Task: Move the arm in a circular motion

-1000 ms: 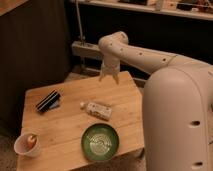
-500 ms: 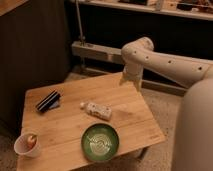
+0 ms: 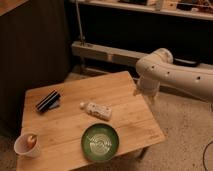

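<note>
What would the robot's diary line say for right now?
off-white tubular arm: over table's right edge | gripper: beside wooden table, holding nothing | green plate, white bottle: untouched

The arm [image 3: 175, 75] runs off the right edge; its hand [image 3: 145, 94], right of centre beside the bench [image 3: 127, 112], blurs.

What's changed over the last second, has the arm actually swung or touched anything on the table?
The arm swung rightward, carrying its tool from above the table's back edge to just past its right edge. It took hold of nothing. The green plate, white bottle, dark case and cup stayed put.
</note>
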Controlling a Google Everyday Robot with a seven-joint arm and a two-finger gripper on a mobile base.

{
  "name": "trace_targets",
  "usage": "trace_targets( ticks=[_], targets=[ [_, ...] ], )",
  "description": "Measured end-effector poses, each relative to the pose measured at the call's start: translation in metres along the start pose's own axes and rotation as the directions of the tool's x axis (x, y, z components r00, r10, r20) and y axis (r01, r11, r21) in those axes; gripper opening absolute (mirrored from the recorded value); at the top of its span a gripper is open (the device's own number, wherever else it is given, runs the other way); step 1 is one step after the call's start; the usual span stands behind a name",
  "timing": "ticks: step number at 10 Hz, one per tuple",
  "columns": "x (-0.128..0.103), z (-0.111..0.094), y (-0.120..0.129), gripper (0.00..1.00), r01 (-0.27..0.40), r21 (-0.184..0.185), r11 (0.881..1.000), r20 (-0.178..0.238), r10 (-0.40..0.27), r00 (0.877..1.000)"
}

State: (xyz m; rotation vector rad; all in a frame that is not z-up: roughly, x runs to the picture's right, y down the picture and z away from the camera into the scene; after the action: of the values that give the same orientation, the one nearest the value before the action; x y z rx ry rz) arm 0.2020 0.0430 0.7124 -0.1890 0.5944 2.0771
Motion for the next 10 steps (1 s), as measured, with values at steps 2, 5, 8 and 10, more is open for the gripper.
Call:
trace_targets(
  ticks=[2, 5, 8, 10],
  targets=[
    [0.010, -0.001, 0.005, 0.65, 0.024, -0.004, 1.000, -0.009, -0.024, 1.000],
    [0.047, -0.005, 0.027, 0.65, 0.080, -0.023, 0.997, -0.051, -0.081, 0.995],
    [0.082, -0.008, 0.047, 0.65, 0.132, -0.039, 0.991, -0.097, -0.135, 0.986],
    [0.106, -0.011, 0.060, 0.65, 0.173, -0.051, 0.984, -0.133, -0.179, 0.975]
  ],
)
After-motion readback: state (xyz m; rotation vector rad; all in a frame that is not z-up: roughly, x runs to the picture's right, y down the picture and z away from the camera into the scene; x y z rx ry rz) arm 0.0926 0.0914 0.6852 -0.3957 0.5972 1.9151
